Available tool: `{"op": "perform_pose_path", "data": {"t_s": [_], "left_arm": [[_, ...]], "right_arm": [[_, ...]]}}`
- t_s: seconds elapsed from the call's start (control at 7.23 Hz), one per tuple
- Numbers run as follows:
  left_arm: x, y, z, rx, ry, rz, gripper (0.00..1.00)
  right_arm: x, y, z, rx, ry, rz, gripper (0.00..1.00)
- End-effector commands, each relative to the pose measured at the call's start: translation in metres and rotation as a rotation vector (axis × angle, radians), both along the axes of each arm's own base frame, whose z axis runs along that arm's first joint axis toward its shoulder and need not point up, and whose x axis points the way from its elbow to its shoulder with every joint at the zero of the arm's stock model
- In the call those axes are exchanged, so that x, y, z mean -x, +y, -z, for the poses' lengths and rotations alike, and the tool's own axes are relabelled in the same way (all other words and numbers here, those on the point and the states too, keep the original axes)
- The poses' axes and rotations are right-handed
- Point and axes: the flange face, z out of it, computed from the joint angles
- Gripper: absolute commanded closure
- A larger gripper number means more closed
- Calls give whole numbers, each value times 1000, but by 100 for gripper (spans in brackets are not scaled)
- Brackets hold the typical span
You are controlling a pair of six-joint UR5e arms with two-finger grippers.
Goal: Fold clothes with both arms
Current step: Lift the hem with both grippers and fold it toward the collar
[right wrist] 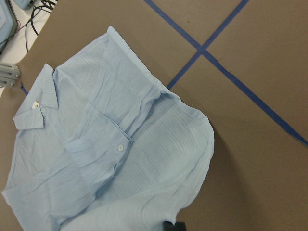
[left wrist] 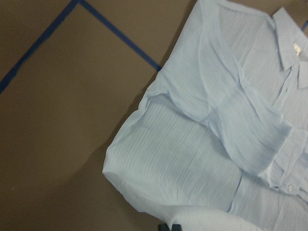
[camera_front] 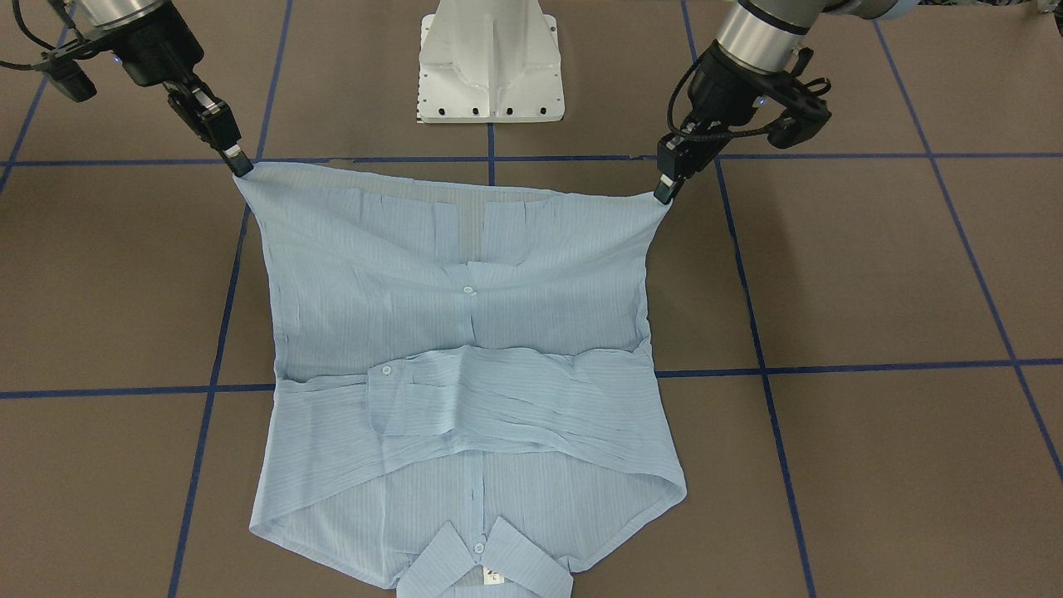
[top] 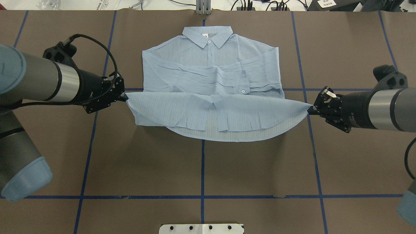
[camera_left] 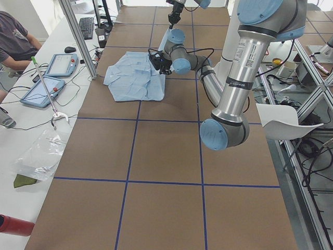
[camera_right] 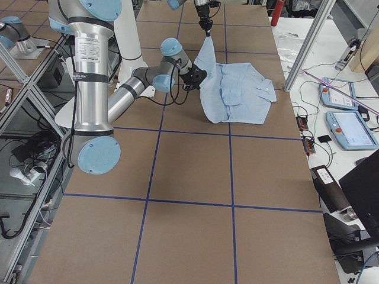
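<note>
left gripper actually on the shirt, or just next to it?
Touching. Overhead view: the left gripper pinches the hem corner of the shirt, with the cloth pulled taut from it.

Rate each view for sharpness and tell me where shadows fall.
Front-facing and overhead views: sharp and evenly lit, with the fine stripes of the shirt readable and no glare. Left wrist view: soft focus, with a dark shadow on the table beside the raised hem. Right wrist view: also somewhat soft, with a similar shadow to the right of the cloth. Both side views: clear, but the shirt is too small for detail.
</note>
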Motion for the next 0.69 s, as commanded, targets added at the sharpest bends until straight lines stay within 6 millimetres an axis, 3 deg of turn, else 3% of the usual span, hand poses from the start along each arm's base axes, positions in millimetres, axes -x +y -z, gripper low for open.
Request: {"op": "perform_pose_path", "data": {"t_s": [0.0,0.28,0.41,0.55], "left_arm": [[-2,-49,-8,2,6,50,100],[-30,-121,-48,-46,-16,73,100],[-44,-154,-59,-58,-8,91,100],[-57,-173,-74,-50,-19,95,100]], "right_arm": [[-5,-44,-3,2,11,-80,100],[45,-127,-8,27,53,-116,100],[64,-155,-4,33,67,-120,100],[80,-179,-10,24,104,-107,100]]}}
